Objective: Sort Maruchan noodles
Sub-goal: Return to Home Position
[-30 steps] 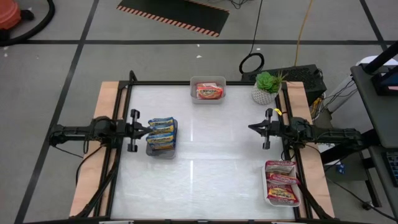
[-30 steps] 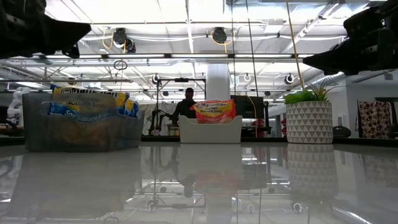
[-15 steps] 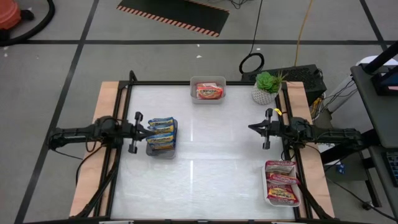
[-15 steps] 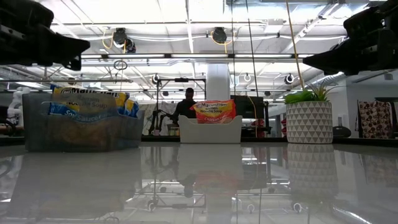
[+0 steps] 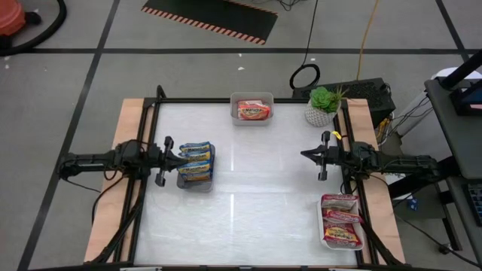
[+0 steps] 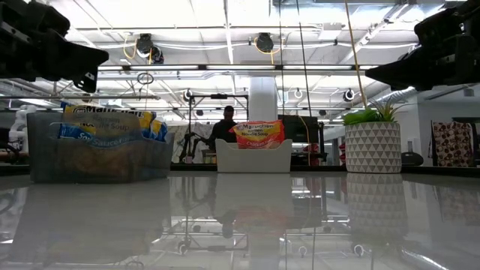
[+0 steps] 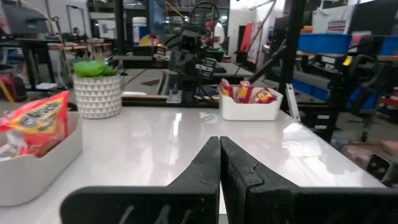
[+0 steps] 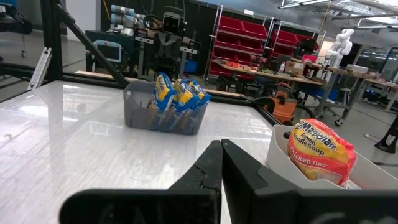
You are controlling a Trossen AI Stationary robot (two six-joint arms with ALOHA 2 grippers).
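Beside the dark bin point(image 5: 194, 183) of blue noodle packs point(image 5: 196, 159), the left gripper point(image 5: 178, 158), fingers together and empty, had shifted slightly; the right gripper point(image 5: 305, 154) stayed put, likewise closed. Sorting looked finished.

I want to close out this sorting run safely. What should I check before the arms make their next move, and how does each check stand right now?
1. The blue packs all sit inside the dark bin: ok.
2. The orange pack lies inside the far tray: ok.
3. The maroon packs lie inside the white tray by the right arm: ok.
4. No loose pack on the table top: ok.
5. The left gripper is shut and empty, raised above the dark bin's rim: ok.
6. The right gripper is shut and empty, at the table's right edge: ok.
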